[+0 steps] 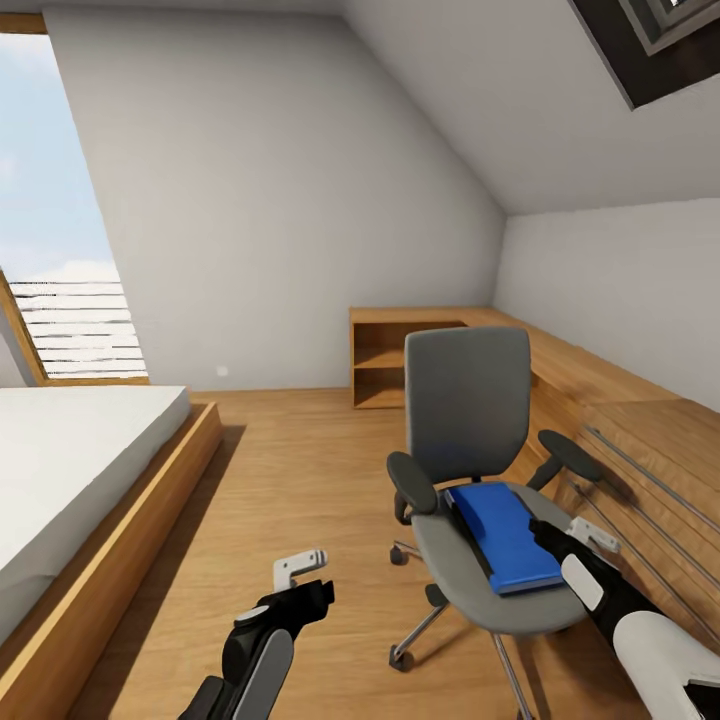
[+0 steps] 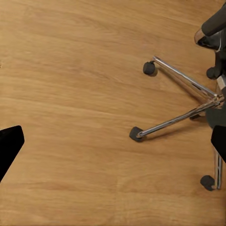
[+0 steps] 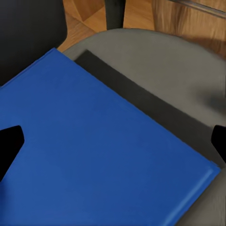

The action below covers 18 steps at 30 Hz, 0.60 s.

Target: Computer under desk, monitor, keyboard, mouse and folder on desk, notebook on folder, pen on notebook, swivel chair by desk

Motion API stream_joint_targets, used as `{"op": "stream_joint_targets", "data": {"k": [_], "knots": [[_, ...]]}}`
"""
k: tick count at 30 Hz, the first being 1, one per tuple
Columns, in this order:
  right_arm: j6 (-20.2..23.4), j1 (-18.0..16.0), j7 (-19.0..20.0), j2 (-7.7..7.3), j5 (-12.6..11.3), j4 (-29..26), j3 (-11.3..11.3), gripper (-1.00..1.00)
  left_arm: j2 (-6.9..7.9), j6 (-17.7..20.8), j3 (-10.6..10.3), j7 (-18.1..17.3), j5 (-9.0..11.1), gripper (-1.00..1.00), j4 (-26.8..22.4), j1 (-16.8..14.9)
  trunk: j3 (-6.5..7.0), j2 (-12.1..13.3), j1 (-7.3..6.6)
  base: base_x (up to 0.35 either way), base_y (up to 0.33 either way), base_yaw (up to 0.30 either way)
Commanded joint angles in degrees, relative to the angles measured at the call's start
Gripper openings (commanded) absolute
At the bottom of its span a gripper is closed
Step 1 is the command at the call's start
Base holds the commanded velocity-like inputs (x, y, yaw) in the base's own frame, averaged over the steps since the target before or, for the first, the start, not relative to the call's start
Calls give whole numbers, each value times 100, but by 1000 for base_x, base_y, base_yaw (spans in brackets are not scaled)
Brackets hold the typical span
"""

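Observation:
The swivel chair, grey with black armrests and a chrome star base, stands on the wooden floor right of centre. The bright blue folder lies flat on its seat. My right gripper hovers just over the folder's right edge, open. In the right wrist view the folder spreads under the right gripper, with its dark tips far apart. My left gripper hangs open over bare floor left of the chair. In the left wrist view the left gripper looks down beside the chair's chrome legs and casters.
A bed on a wooden platform takes the left side. A wooden cabinet with long metal bar handles runs along the right wall close behind the chair. An open wooden shelf stands at the back, and floor lies between bed and chair.

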Motion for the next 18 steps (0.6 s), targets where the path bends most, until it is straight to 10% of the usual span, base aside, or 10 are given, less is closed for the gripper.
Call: {"op": "stream_joint_targets", "data": {"k": [1,18], "knots": [[3,-2,-17,-1,-61,-17,6,100,7,2,-7,56,65,100,-2,-5,-6,-3,-1,0,0,0],[-16,-2,-43,1,-70,18,4,100,18,-224,-11,21,59,100,408,-5,-6,-3,-1,121,0,0]]}}
